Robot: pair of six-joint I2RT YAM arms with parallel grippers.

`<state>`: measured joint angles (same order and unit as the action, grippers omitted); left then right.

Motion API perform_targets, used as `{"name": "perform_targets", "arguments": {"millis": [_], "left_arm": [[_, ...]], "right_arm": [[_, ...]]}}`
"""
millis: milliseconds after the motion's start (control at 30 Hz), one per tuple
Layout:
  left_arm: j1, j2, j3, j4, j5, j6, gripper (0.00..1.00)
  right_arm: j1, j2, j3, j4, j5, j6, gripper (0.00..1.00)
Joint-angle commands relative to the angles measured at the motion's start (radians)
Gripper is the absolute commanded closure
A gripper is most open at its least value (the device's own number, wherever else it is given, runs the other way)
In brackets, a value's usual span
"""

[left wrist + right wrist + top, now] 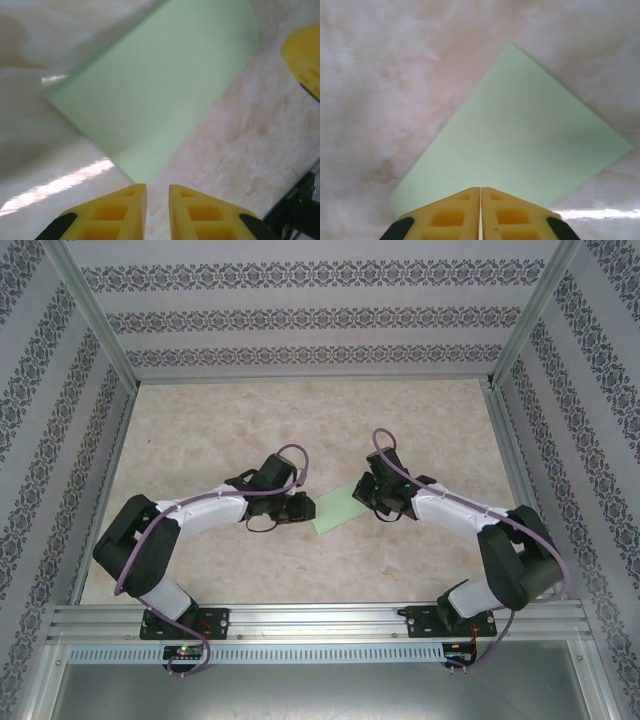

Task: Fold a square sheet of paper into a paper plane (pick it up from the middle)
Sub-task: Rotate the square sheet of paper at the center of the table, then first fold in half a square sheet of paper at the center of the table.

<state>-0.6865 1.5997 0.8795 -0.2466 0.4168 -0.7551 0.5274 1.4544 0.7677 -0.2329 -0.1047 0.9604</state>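
The square sheet of paper [336, 512] is pale green and lies on the table between my two grippers. In the left wrist view the square sheet of paper [160, 90] has a faint bend across it, and its near corner points at my left gripper [157, 192]. A narrow gap stands between those yellow fingers, with bare table showing in it. My left gripper [305, 508] is at the sheet's left edge. My right gripper [480, 192] is shut, fingertips together over the sheet [520, 145]; whether it pinches the paper I cannot tell. It [368, 495] sits at the sheet's right edge.
The marbled table [300, 420] is walled by patterned panels on three sides. An aluminium rail [320, 618] runs along the near edge at the arm bases. A yellow finger of the right gripper [305, 55] shows at the left wrist view's right edge.
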Motion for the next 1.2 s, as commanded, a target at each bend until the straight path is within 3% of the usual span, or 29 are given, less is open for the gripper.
{"name": "perform_targets", "arguments": {"millis": [0,133,567,1167], "left_arm": [[-0.068,0.025,-0.001,0.169,-0.013,-0.122,0.88],[-0.136,0.106,0.037,0.233,-0.065,-0.206,1.0],[-0.15,0.234,0.114,0.255,-0.093,-0.215,1.0],[-0.136,0.275,0.114,0.252,-0.122,-0.211,1.0]], "right_arm": [[-0.016,-0.018,-0.063,0.142,-0.099,-0.048,0.99],[-0.033,-0.015,-0.116,0.198,-0.169,-0.065,1.0],[-0.046,0.067,-0.156,0.273,-0.244,-0.071,1.0],[-0.041,0.181,-0.122,0.268,-0.33,-0.077,1.0]]}}
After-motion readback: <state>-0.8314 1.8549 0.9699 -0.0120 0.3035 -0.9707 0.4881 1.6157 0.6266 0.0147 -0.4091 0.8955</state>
